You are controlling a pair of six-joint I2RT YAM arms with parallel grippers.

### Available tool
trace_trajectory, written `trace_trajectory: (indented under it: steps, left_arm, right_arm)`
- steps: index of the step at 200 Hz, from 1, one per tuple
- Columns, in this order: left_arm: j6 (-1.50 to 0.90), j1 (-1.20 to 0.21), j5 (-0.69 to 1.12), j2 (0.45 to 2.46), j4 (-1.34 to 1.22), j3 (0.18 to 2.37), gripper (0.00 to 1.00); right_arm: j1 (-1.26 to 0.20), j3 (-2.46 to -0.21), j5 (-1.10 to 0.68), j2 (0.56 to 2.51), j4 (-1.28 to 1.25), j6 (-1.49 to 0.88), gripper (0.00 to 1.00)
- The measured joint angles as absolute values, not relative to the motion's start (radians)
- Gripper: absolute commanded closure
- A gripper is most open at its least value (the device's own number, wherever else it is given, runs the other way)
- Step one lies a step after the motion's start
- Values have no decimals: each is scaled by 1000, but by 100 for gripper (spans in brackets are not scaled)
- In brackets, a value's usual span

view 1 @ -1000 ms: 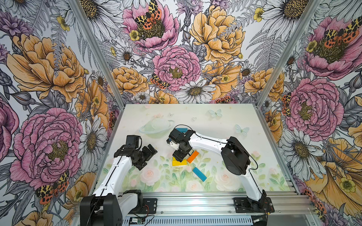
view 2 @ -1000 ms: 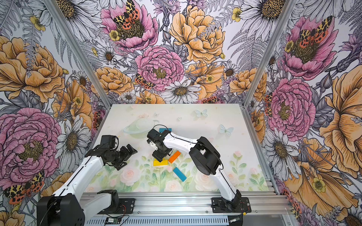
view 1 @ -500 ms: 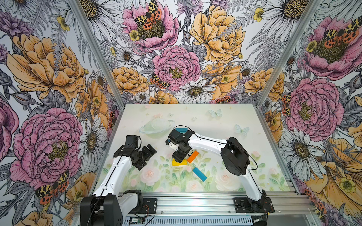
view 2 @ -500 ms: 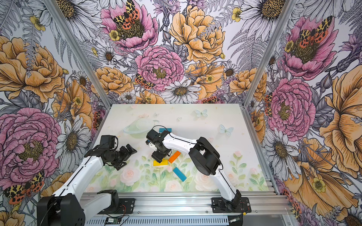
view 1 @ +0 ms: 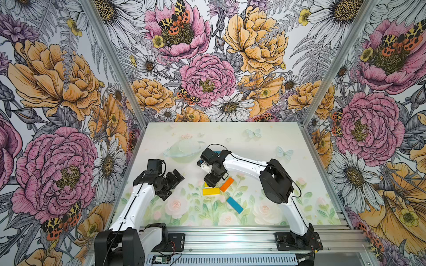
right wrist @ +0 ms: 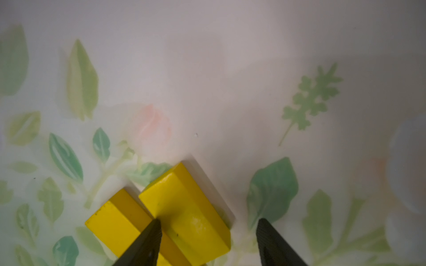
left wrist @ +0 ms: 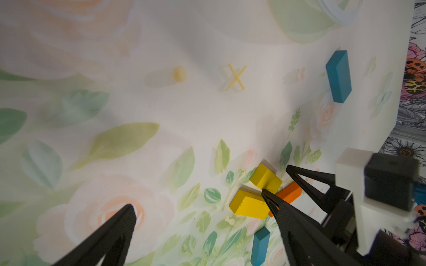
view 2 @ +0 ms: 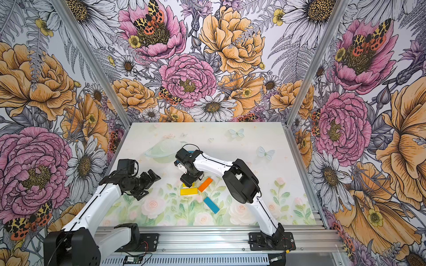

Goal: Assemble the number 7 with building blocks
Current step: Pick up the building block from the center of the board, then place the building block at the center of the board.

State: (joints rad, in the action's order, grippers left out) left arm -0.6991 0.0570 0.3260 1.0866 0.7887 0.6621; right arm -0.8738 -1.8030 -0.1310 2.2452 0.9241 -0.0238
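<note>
- The table (view 1: 265, 142) is carrying all five building blocks loose. The number 7 isn't taking shape yet: three bars are crowding together mid-table and two blues are lying apart.
- The right gripper (view 1: 209, 183) is hanging low over that cluster, jaws parted and straddling the short yellow block (right wrist: 191, 211). One fingertip (right wrist: 147, 241) is pressing in at the seam with the long yellow block (right wrist: 115, 221), and the other is standing clear of the far side. Nothing is gripped.
- The left gripper (view 1: 173, 187) is waiting off to the side, spread wide and empty.
- The orange block (view 1: 226, 184) is leaning against the long yellow's end. The near blue block (view 1: 234, 205) is sitting alone toward the rail, and the far blue block (view 1: 216, 152) is peeking out behind the right wrist.
- These bars are looking rigid, light and glossy, so I'm expecting a firm pinch to hold. The slick paint is inviting a twist, though. The short yellow is asking to be taken across its narrow width at mid-length, and the touching neighbour is likely getting nudged as the jaws close.
- Against a second ago, hardly anything is changing. The blocks are lying where they were, the left arm is staying parked, and the right gripper is only settling a touch over the same spot.
</note>
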Motion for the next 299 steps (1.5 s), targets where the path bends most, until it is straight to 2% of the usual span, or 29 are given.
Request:
trace_trajectory:
  steps: [45,67,141,181,237,247,261,299]
  left_arm:
    - [-699,64,326,1087,788,662,1]
    - [-699,65,326,1091,786,662,1]
    - [-698,74,327,1109,781,662,1]
    - [-698,78,327,1109,781,662,1]
    - [-695,89,331,1134,781,670,1]
    - [-695,89,331,1136,781,670,1]
    - [-691,89,332,1137,781,670,1]
    - [-683,91,334,1137,781,670,1]
  right_arm:
    - [-897,-1780,-122,2246,924,-8,38]
    - [-909,-1777,-116,2246,923,-6,45]
    - [-901,-1777,-107,2246,924,9,89]
    - [-827,-1785,-109,2245,929,-20,89]
    - [-582,-1939,-112,2249,933,-154,86]
    - [-546,-1966,-121,2255,933,-172,89]
    - [-509,-1993,-129,2269,931,-212,100]
    - [-474,-2027,-120,2327,934,-344,97]
